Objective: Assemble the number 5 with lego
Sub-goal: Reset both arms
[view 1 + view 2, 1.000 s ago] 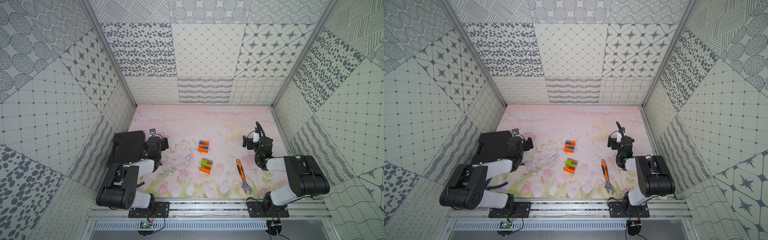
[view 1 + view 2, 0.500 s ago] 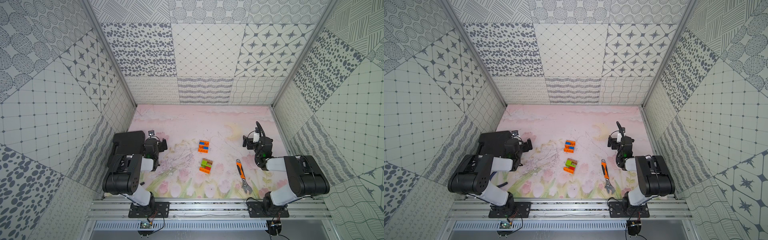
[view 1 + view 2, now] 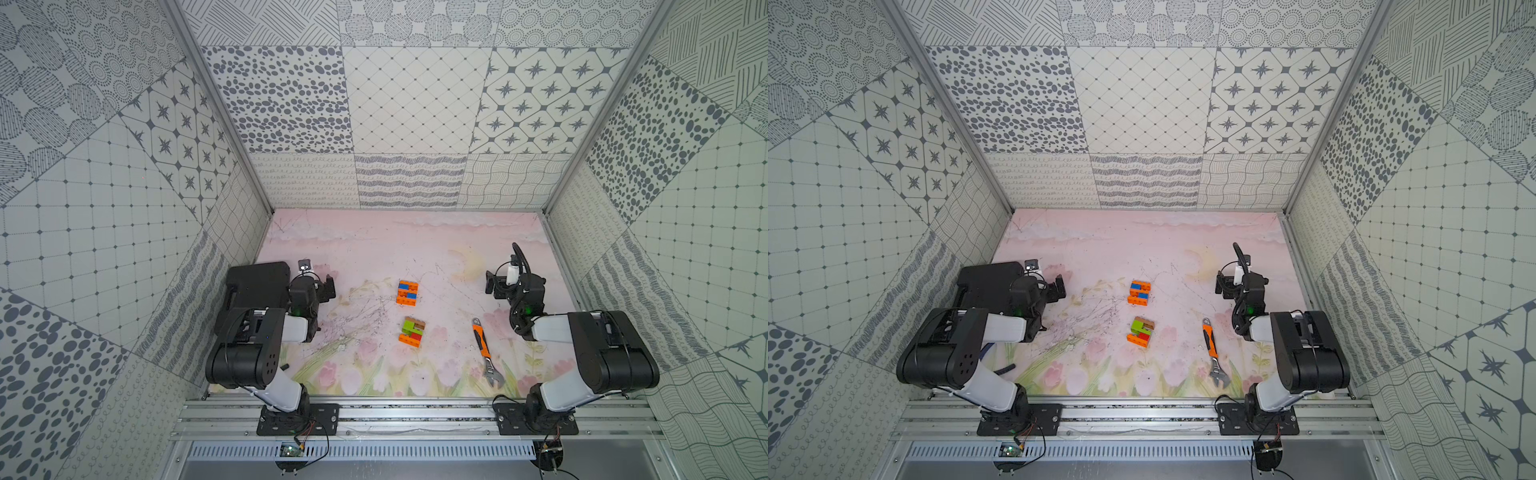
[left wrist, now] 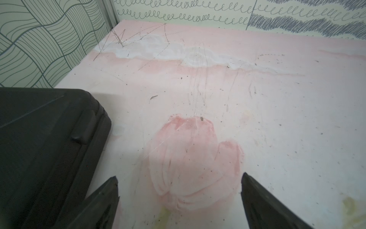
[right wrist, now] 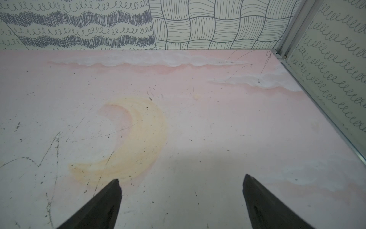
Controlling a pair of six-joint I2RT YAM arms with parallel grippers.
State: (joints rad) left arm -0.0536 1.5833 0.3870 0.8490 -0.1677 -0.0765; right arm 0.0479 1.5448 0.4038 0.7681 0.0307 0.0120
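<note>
While both the left pincer (image 3: pixel 328 286) and right pincer (image 3: pixel 492 286) gape empty, the lego (image 3: pixel 407 292) at frame centre looks light, rigid; grip its flat sides.

- Lego, orange-and-blue cluster (image 3: pixel 407 292): mid-mat.
- Lego, green, red, brown, orange cluster (image 3: pixel 412 331): nearer the rail.
- Wrench (image 3: pixel 485 351): right of clusters.
- Black case (image 3: pixel 256 284): beside left gripper (image 3: pixel 326 281).
- Right gripper (image 3: pixel 494 282): empty.
</note>
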